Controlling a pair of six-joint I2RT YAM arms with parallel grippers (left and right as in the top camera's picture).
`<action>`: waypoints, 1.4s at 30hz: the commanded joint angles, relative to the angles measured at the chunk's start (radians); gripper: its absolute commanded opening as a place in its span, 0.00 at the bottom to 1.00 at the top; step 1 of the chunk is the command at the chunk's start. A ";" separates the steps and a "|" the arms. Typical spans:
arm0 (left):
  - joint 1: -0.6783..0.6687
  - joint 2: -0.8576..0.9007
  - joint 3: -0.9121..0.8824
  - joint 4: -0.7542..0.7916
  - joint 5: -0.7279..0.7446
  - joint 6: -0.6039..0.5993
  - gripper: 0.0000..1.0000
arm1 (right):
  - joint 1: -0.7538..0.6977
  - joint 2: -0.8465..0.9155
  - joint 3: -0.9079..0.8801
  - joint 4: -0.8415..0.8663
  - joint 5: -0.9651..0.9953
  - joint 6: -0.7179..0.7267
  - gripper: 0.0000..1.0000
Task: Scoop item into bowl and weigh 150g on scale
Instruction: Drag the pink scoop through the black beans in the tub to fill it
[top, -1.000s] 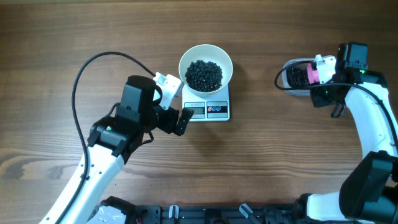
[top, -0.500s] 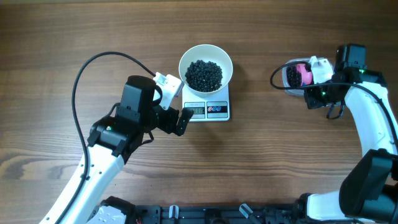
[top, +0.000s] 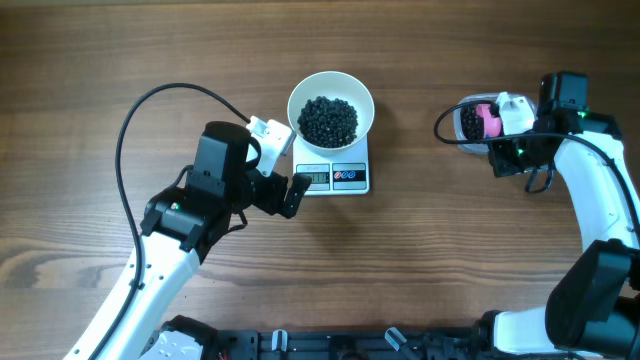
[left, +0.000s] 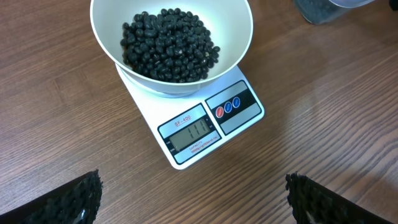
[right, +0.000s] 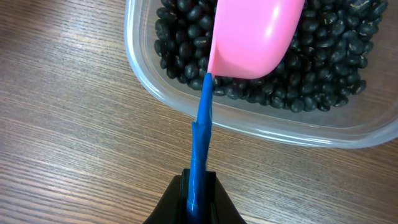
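The white bowl (top: 331, 100) stands on the scale (top: 335, 178) and holds a heap of black beans (left: 168, 43). The lit display (left: 191, 134) faces my left gripper (left: 196, 199), which hangs open just in front of the scale with nothing between its fingers. It also shows from above as the left gripper (top: 284, 168). My right gripper (right: 199, 193) is shut on the blue handle (right: 202, 137) of a pink scoop (right: 255, 37). The scoop's cup sits over the beans (right: 323, 62) in the clear tub (right: 249, 127).
The clear tub (top: 468, 125) sits at the right, well apart from the scale. A black cable (top: 150, 110) loops over the wood left of the bowl. The right arm (top: 600, 200) runs down the right edge.
The right gripper has shifted slightly left, carrying the pink scoop further over the tub. The left arm, bowl and scale have not moved.
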 joint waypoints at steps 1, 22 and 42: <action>-0.003 0.008 -0.005 0.000 0.009 0.011 1.00 | -0.002 0.014 0.008 0.014 -0.122 0.013 0.04; -0.003 0.008 -0.005 0.000 0.009 0.011 1.00 | -0.067 0.014 0.008 -0.009 -0.189 0.076 0.04; -0.003 0.008 -0.005 0.000 0.008 0.011 1.00 | -0.162 0.014 0.008 -0.046 -0.440 0.077 0.04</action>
